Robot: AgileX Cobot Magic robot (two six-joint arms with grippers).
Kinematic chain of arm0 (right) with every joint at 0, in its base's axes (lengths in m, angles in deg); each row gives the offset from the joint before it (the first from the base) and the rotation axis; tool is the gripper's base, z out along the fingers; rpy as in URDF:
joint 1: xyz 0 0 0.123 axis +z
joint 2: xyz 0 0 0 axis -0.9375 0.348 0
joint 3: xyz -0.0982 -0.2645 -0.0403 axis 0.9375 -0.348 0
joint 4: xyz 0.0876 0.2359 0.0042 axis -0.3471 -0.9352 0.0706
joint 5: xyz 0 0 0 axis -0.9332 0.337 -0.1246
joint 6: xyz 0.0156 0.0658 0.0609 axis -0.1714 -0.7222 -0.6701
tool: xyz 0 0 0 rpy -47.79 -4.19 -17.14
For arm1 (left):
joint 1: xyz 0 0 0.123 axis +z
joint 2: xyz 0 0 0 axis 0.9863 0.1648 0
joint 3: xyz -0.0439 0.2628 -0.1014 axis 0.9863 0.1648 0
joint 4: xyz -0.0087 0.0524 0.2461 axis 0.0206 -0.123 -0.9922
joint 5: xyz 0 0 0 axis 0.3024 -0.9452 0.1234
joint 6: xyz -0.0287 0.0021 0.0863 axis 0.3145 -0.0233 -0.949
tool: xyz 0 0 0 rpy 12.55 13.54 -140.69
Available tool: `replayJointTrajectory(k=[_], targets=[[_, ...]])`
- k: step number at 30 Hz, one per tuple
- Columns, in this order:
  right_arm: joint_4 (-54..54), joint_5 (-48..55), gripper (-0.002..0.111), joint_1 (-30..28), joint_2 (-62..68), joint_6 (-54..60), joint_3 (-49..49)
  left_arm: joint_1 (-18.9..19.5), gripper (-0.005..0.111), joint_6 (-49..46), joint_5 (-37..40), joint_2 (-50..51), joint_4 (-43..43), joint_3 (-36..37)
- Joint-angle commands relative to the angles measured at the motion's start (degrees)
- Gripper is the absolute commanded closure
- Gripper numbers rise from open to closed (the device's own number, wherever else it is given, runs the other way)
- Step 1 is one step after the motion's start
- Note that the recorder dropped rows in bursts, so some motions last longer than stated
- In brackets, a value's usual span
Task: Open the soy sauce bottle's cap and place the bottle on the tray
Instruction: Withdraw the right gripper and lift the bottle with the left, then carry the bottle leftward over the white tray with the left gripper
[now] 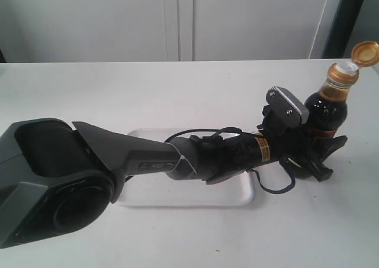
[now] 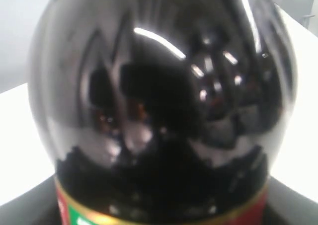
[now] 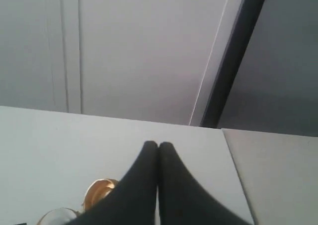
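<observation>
The soy sauce bottle stands upright to the right of the tray, not on it. Its golden-orange cap is flipped open and tilts back on its hinge above the white spout. My left gripper reaches across the tray and is shut on the bottle's lower body. In the left wrist view the dark glass bottle fills the frame, and the label's edge shows at the bottom. My right gripper is shut on nothing, with the cap well away from its fingers.
The left arm's dark links and a loose cable lie over the tray's right half. The white table runs back to a pale wall with a dark vertical strip. A table seam runs beside the right gripper.
</observation>
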Motion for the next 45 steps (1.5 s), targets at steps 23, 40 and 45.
replayJointTrajectory(k=[23,40,45], targets=[[-1.75,-0.14,0.108,-0.39,-1.89,0.55,-0.84,3.37,0.107,-3.13,-12.82,-13.75,0.34,12.32],[-4.7,1.46,0.108,-0.39,0.33,0.32,-0.97,4.74,0.107,-10.13,-16.23,-24.41,2.52,28.23],[-4.7,1.39,0.108,1.22,0.41,0.51,-0.97,5.01,0.107,-11.25,-17.1,-28.3,4.12,34.76]])
